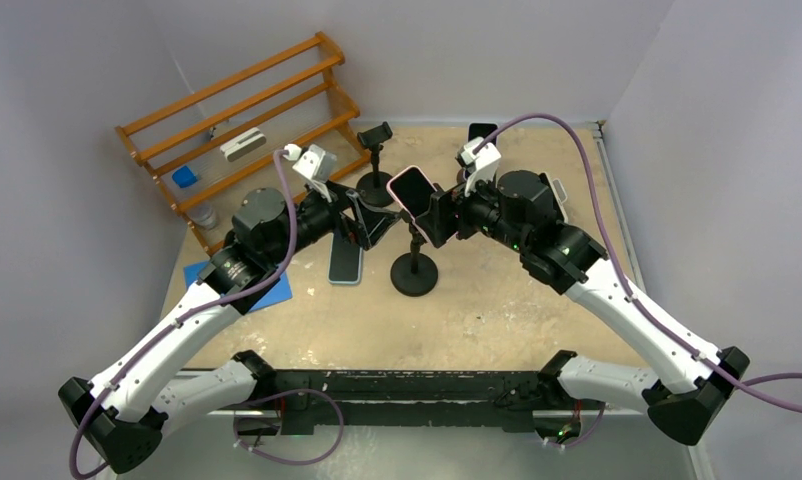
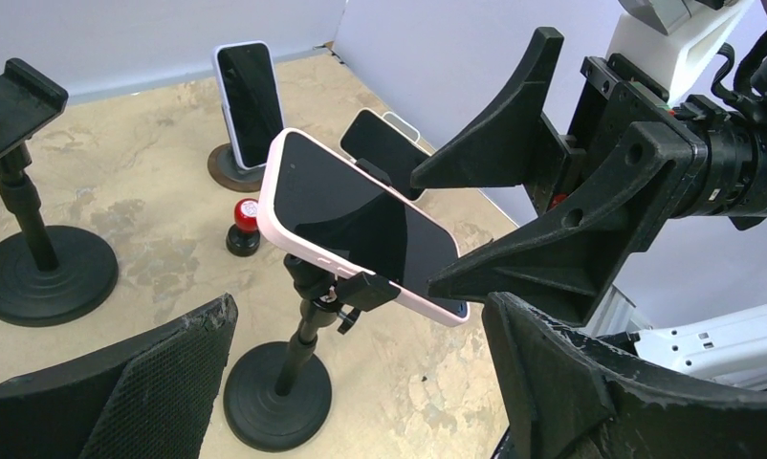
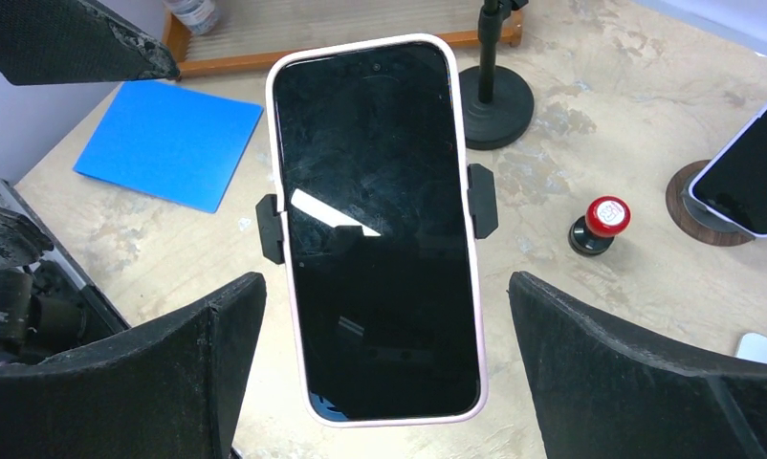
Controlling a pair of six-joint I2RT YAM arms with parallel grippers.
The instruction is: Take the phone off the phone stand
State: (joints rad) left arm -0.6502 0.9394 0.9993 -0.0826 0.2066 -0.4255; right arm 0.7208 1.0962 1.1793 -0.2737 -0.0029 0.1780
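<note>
A phone in a pink case (image 1: 414, 190) is clamped in a black phone stand (image 1: 414, 273) at the table's middle. It is tilted, screen up. In the right wrist view the phone (image 3: 375, 220) sits between side clamps (image 3: 482, 201). My right gripper (image 3: 384, 287) is open, a finger on each side of the phone's near end with a gap both sides. My left gripper (image 2: 361, 316) is open and empty, just left of the stand's pole (image 2: 303, 339). Both grippers (image 1: 362, 222) (image 1: 439, 215) flank the stand in the top view.
A second phone (image 1: 345, 262) lies flat by the left gripper. An empty stand (image 1: 375, 160) and a phone on a round wooden base (image 2: 249, 100) stand behind. A red stamp (image 3: 600, 222), a blue pad (image 3: 169, 139) and a wooden rack (image 1: 247, 110) are nearby.
</note>
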